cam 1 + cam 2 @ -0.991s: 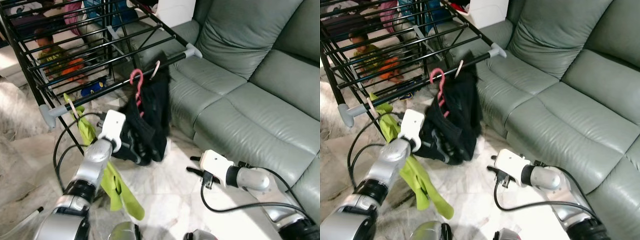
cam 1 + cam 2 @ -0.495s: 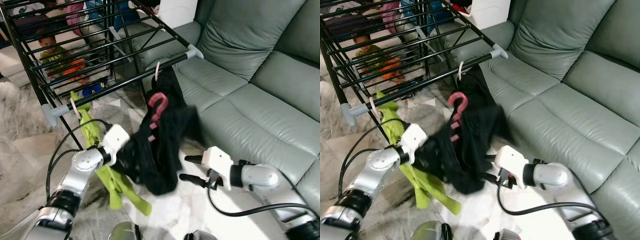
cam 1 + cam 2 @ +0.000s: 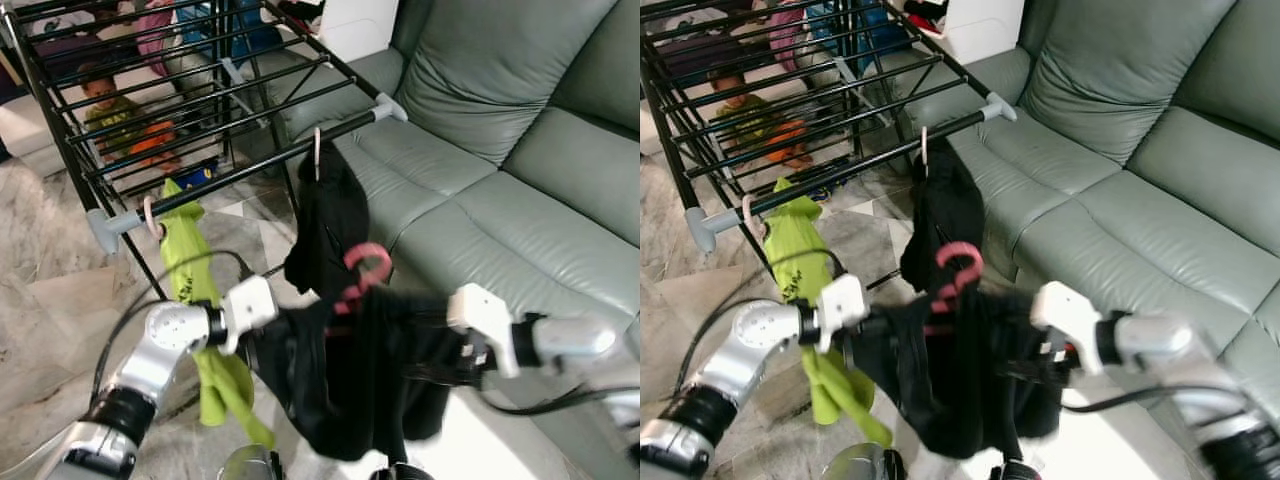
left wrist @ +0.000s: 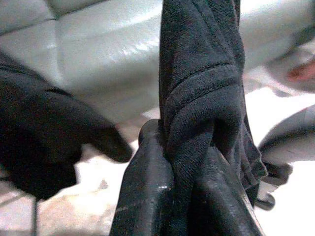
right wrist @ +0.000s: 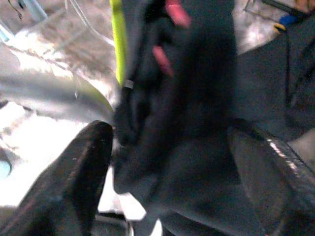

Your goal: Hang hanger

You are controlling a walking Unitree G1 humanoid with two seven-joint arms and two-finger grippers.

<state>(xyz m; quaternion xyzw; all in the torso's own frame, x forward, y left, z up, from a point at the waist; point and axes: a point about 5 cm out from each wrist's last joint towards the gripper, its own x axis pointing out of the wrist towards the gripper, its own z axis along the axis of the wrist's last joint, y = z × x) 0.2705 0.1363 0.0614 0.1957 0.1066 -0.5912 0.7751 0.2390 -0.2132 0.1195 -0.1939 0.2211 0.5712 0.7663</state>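
Black garment (image 3: 370, 375) now off drying rack (image 3: 200, 100)

We saw a pink hanger (image 3: 362, 272) with a black garment (image 3: 350, 385) draped on it, held up off the floor at about six o'clock in the head view. Its hook curled upward, free of any rail, below and at five o'clock from the near bar of the drying rack (image 3: 250, 165). The cloth hung bunched and slack in dark folds beneath the hook, stretched sideways between nine and three o'clock, its lower edge blurred
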